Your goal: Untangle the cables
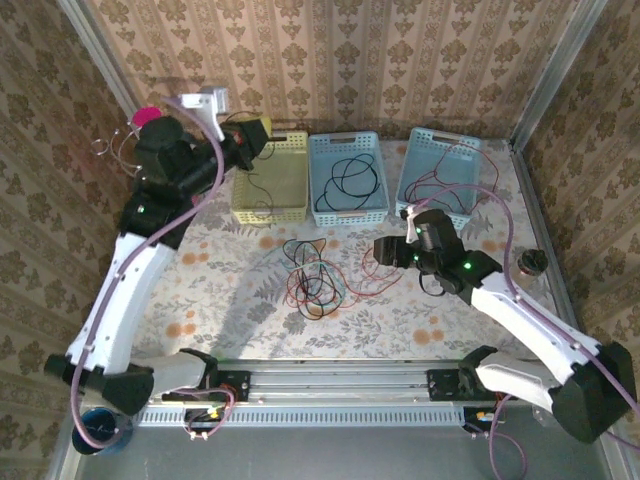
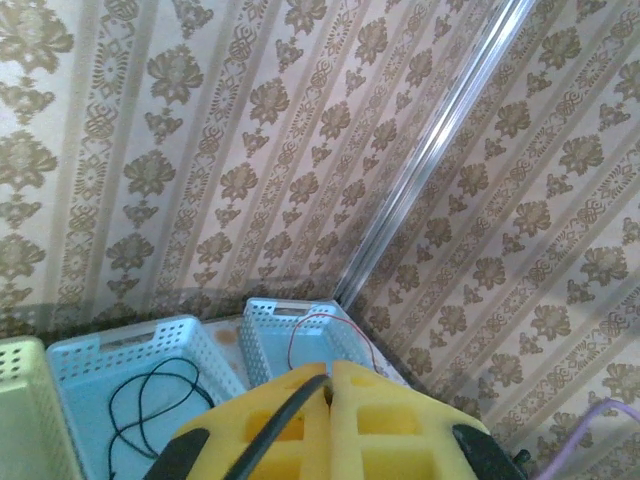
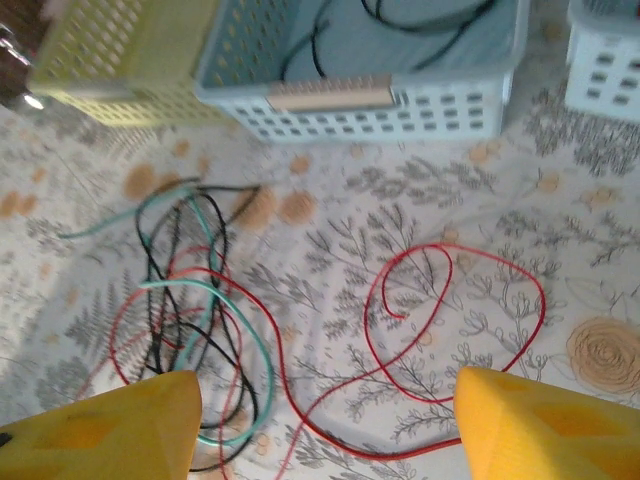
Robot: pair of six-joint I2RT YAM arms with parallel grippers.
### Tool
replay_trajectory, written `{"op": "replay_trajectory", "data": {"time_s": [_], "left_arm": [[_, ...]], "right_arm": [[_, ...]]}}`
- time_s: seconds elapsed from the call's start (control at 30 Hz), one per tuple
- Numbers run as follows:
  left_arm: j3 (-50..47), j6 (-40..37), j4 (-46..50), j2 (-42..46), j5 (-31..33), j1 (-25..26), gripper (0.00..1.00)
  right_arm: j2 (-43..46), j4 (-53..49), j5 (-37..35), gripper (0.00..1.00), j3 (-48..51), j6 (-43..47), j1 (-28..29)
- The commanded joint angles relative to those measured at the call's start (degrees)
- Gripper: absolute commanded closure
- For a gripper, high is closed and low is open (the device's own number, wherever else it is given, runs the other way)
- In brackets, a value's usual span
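Hanging high above the yellow basket, the left gripper has its fingers closed on a black cable, probably lifted clear so it can drop there apart from the rest. The right gripper hovers low with jaws wide apart and nothing between them, just over the cables tangled on the table, likely placed to take the red loop next
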State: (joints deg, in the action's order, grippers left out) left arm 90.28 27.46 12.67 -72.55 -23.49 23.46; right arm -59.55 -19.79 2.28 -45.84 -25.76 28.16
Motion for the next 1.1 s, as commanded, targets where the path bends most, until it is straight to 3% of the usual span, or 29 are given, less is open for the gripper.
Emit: {"op": "replay_trajectory", "data": {"time_s": [0.0, 0.3, 0.4, 0.5, 0.6, 0.7, 0.77, 0.87, 1.0, 1.07], "left_arm": [[8.15, 0.96, 0.87, -7.65, -4.64, -0.68, 1.0], [36.29, 5.76, 1.76, -39.18, -12.98, 0.91, 1.0], [49.24, 4.2, 9.4, -51.31, -12.99, 2.03, 1.0], [60.4, -0.61, 22.74, -60.42, -6.51, 2.26, 1.0], [61.33, -3.14, 33.06, -63.23, 0.95, 4.05, 0.95], [55.29, -5.24, 36.56, -62.34, 1.51, 4.53, 0.91], [53.81, -8.58, 40.65, -62.23, 1.79, 5.63, 0.8], [56.23, -15.15, 50.88, -63.74, 4.57, 7.3, 0.49], [57.83, -22.46, 61.74, -64.38, 9.95, 8.45, 0.24], [57.83, -25.81, 65.9, -64.12, 13.9, 9.31, 0.2]], "right_arm": [[1.62, -4.81, -0.11, 0.31, -0.55, -1.85, -0.01], [6.8, -2.74, 3.23, 0.31, 4.24, -5.68, -0.04], [8.11, -2.8, 3.78, 0.31, 4.94, -6.74, 0.01], [9.67, -4.62, 2.65, 0.31, 4.89, -6.4, -0.04], [11.12, -7.07, 0.73, 0.31, 4.88, -5.72, 0.01], [11.93, -7.85, -0.24, 0.31, 5.49, -5.32, -0.03], [11.71, -8.13, -0.52, 0.31, 5.43, -5.1, -0.03], [10.73, -9.19, -1.37, 0.31, 4.34, -4.41, -0.04], [9.64, -10.11, -2.45, 0.31, 2.19, -3.38, -0.04], [8.97, -9.56, -2.31, 0.31, 1.43, -3.3, -0.04]]}}
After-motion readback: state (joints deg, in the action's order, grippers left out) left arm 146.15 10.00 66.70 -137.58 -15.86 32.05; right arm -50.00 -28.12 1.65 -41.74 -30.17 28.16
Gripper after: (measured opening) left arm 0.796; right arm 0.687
